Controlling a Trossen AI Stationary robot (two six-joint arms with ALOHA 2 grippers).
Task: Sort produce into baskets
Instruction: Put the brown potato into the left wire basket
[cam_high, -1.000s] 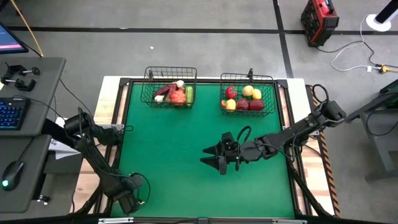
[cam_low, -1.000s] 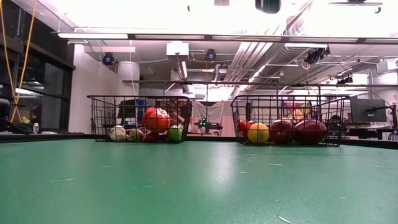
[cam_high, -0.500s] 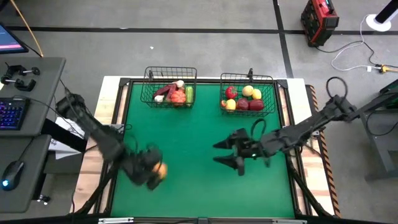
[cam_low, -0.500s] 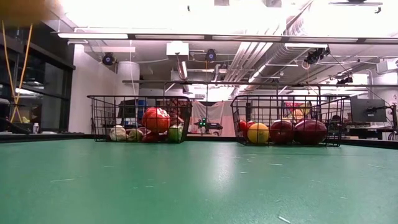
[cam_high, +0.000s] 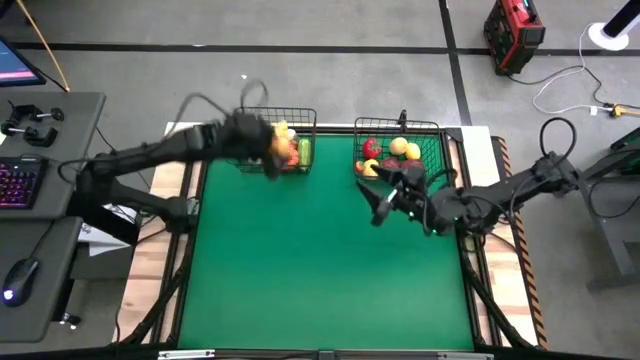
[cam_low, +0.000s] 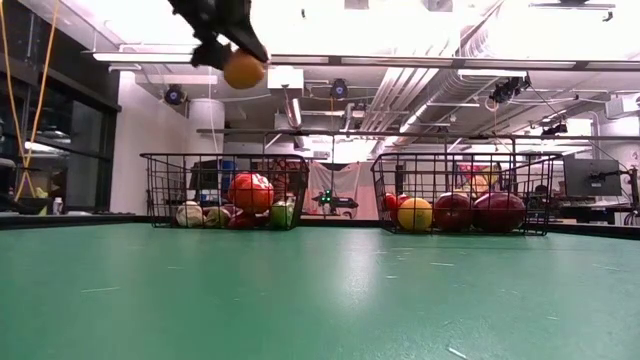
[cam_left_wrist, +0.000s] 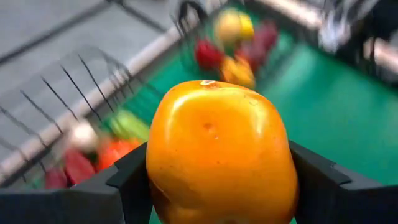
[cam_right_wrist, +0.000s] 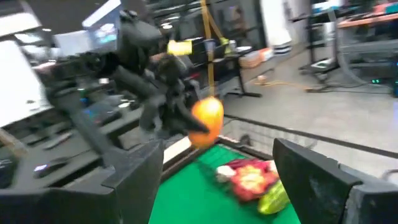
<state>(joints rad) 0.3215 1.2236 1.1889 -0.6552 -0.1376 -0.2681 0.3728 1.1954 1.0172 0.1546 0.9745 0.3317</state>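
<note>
The orange fruit (cam_left_wrist: 221, 155) sits clamped between the left gripper's (cam_low: 222, 42) fingers (cam_left_wrist: 127, 180), carried high over the left basket (cam_high: 240, 152). Half a second ago this gripper was low at the near left of the green table (cam_high: 300, 270); it has swung across to the far edge. Below it lie red, green and white produce pieces. The right gripper (cam_high: 385, 200), fingers (cam_right_wrist: 317, 177) spread and empty, has moved from mid-table to just before the right basket (cam_high: 436, 150). Behind both grippers the mat lies bare to the near edge.
</note>
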